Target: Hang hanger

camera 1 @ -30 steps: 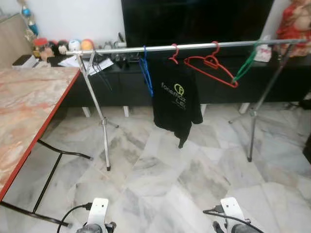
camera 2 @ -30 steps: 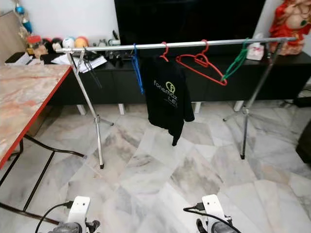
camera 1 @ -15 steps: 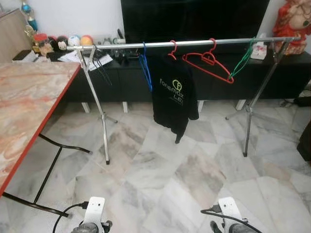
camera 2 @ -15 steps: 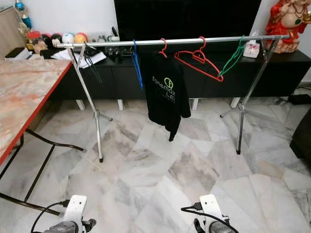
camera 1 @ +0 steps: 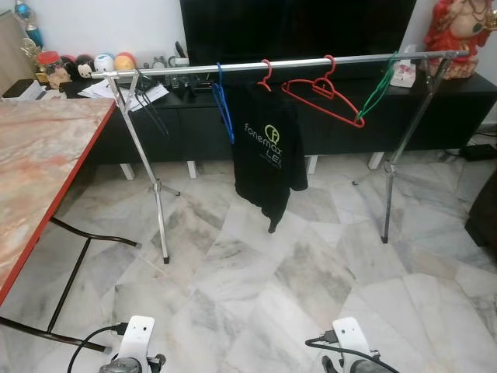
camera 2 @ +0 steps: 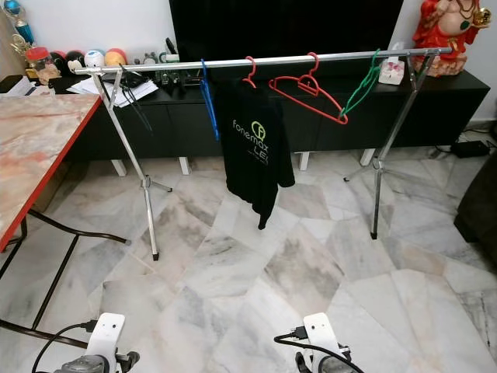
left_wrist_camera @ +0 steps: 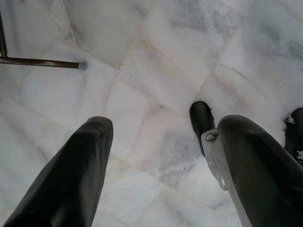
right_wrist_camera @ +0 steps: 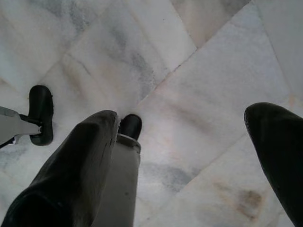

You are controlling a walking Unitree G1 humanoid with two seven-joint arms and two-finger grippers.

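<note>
Your left gripper [left_wrist_camera: 156,156] and right gripper [right_wrist_camera: 184,156] both hang spread and empty over the marble floor [camera 1: 256,280]. Hangers, including the red hanger [camera 1: 322,95], already sit on the rail [camera 1: 279,64] well ahead. Looks like the approach or hanger-search step; next you need one in hand.

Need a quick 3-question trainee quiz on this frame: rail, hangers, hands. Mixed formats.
1. True or false: the black T-shirt hangs on a red hanger from the clothes rail.
2. Multiple choice: which hanger sits nearest the rail's right end? A) blue hanger B) green hanger C) empty red hanger
3. Short answer: what state are the left hand and right hand in, and what do the wrist views show beneath them?

Key
1. True
2. B
3. Both open and holding nothing; marble floor lies under them.
</note>
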